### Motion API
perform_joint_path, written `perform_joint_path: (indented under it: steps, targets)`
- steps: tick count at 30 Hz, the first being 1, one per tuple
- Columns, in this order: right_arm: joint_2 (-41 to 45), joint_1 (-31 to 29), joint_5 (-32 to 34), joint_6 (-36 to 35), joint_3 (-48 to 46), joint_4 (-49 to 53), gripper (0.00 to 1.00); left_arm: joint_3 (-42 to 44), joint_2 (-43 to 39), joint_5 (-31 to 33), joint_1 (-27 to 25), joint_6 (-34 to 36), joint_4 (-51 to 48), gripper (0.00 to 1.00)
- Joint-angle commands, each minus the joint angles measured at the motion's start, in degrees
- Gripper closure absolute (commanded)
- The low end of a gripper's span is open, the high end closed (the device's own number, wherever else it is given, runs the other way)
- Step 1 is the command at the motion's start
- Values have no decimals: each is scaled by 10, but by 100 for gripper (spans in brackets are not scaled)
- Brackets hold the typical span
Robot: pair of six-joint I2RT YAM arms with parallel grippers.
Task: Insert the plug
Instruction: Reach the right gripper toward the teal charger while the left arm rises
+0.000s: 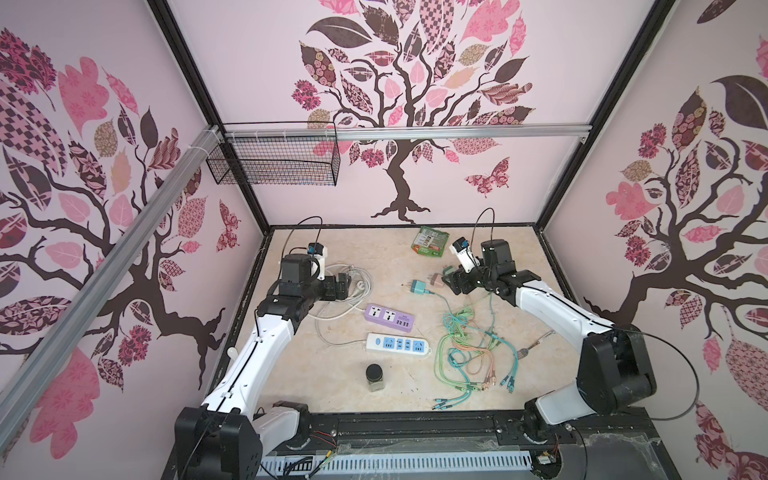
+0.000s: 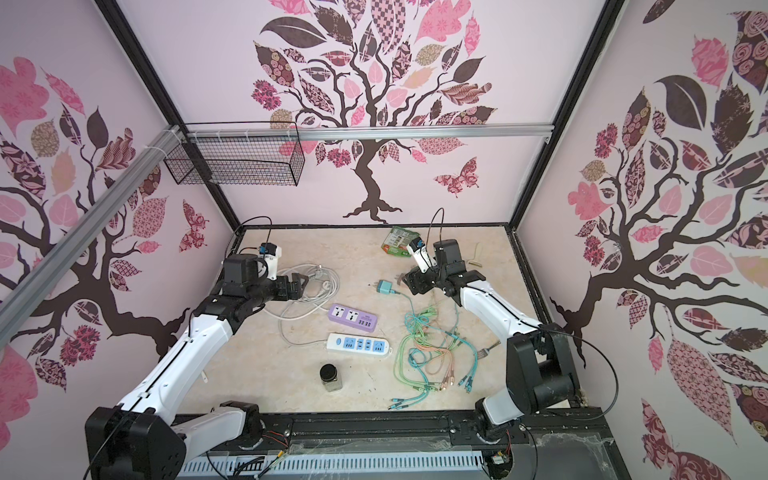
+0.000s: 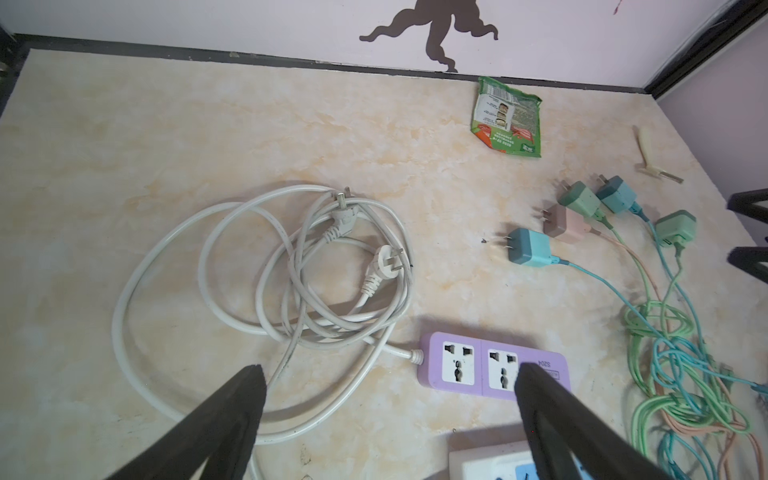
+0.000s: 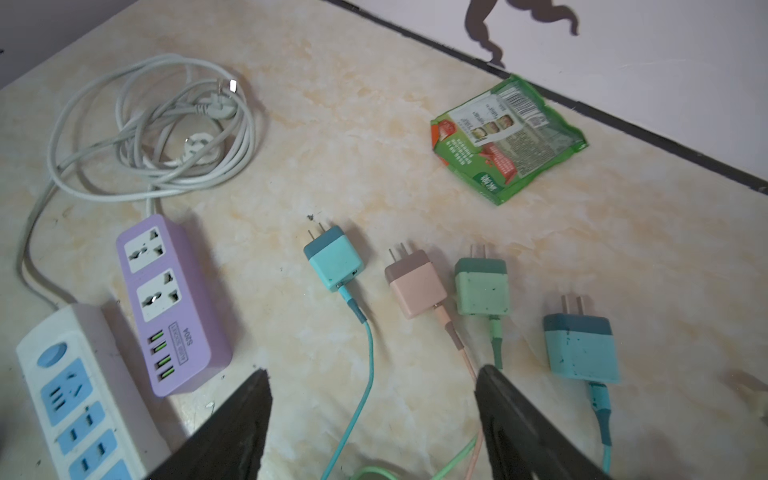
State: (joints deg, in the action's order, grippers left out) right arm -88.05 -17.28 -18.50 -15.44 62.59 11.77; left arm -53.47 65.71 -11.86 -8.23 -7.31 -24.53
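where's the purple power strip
In both top views the purple power strip lies mid-table, just behind the white power strip and right of the coiled white cable.

The left arm (image 1: 266,345) and the right arm (image 1: 552,305) both have smooth white tube-shaped shells with chunky black joints. A thin black wire (image 1: 485,209) loops up at 12 o'clock above each wrist, beside a small white camera with a blue part (image 1: 461,245). The black wedge-shaped fingers (image 4: 232,432) end in blunt tips.

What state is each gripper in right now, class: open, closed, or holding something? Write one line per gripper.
Left gripper: open, holding nothing.
Right gripper: open, holding nothing.
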Motion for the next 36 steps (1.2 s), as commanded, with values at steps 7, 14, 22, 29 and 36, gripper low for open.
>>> perform_joint_path:
  steps: [7, 14, 22, 29, 36]
  targets:
    - [-90, -32, -17, -52, 75, 77, 23, 4, -10, -57, 0, -26, 23, 2]
    - [-141, -53, -10, -66, 106, 78, 26, 5, -8, -71, 0, -30, 25, 2]
    - [-208, -70, 7, -83, 147, 75, 31, 5, -15, -71, 0, -19, 15, 2]
    - [-253, -72, 8, -101, 180, 79, 33, 10, -16, -75, 1, -29, 24, 2]
    - [-287, -77, 5, -100, 201, 74, 35, 12, -17, -73, 1, -30, 25, 2]
